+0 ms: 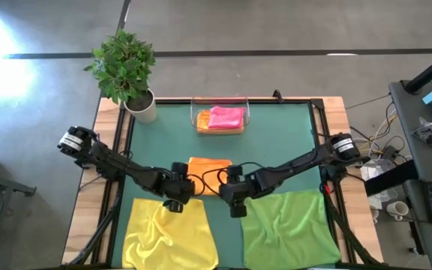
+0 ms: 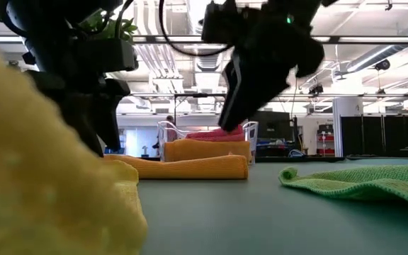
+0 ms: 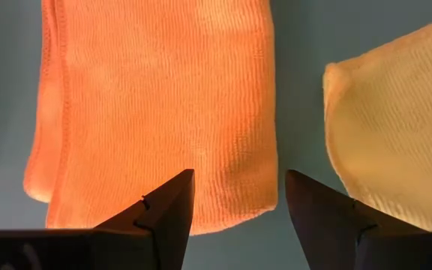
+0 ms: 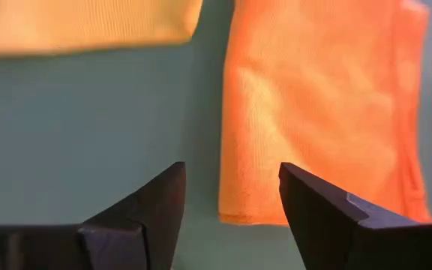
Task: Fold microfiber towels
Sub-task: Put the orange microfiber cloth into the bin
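A folded orange towel lies flat on the green mat at mid-table; it also shows in the low view and in both wrist views. A crumpled yellow towel lies at the near left and a spread green towel at the near right. My left gripper hovers open just left of the orange towel's near end. My right gripper hovers open just right of that end. Nothing is between either pair of fingers.
A clear tray at the far middle of the mat holds a folded pink towel and a folded orange one. A potted plant stands at the far left corner. Bare mat lies between the tray and the orange towel.
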{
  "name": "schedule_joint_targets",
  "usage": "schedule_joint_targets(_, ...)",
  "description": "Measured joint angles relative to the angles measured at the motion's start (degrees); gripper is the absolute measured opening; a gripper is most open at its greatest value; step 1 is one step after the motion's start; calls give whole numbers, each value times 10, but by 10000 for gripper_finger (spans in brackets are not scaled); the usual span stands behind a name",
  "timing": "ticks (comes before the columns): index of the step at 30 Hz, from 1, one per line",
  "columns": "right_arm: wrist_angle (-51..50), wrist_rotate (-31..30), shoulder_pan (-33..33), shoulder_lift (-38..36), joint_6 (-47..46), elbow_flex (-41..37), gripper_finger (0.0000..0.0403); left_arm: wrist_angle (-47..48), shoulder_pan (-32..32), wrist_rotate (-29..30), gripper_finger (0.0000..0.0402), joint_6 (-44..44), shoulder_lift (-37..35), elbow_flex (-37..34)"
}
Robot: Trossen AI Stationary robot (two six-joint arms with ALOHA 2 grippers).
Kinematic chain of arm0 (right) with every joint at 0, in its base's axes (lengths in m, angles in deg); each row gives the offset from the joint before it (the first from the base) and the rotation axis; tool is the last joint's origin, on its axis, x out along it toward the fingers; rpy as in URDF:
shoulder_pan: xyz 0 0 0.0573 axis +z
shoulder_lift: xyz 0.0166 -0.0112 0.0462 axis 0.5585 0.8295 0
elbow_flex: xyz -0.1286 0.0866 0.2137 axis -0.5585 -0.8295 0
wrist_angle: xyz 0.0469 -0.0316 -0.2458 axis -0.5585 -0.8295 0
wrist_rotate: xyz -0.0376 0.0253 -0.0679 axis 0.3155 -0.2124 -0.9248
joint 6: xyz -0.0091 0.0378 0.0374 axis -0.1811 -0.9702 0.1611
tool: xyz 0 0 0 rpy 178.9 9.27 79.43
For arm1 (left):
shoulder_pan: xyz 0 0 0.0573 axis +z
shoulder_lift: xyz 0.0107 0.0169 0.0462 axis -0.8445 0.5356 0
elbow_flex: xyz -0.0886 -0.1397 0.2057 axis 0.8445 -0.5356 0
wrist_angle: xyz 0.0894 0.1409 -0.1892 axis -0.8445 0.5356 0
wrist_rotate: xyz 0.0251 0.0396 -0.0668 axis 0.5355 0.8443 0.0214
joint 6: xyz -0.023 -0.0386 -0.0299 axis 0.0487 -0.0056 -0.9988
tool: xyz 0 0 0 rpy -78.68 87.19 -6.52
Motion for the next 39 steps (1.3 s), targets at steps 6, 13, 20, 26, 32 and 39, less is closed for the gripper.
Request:
schedule_joint_targets(6,-1,0,0,44,10,0,206,-29,0,-1,193,0,0,-22)
schedule_joint_targets(13,2,-50,-7,61,-10,0,206,-53,1,-1,193,0,0,-42)
schedule_joint_targets(20,3,-49,-14,78,-1,0,205,-89,2,3,193,0,25,-58)
schedule_joint_targets(26,3,-48,-15,83,-2,1,196,-90,3,20,192,-1,43,-56)
schedule_joint_targets(32,3,-45,-15,83,-1,1,131,-98,7,19,125,-1,45,-50)
schedule_joint_targets(39,-8,-50,-15,84,-11,6,36,-114,10,43,10,0,47,-53)
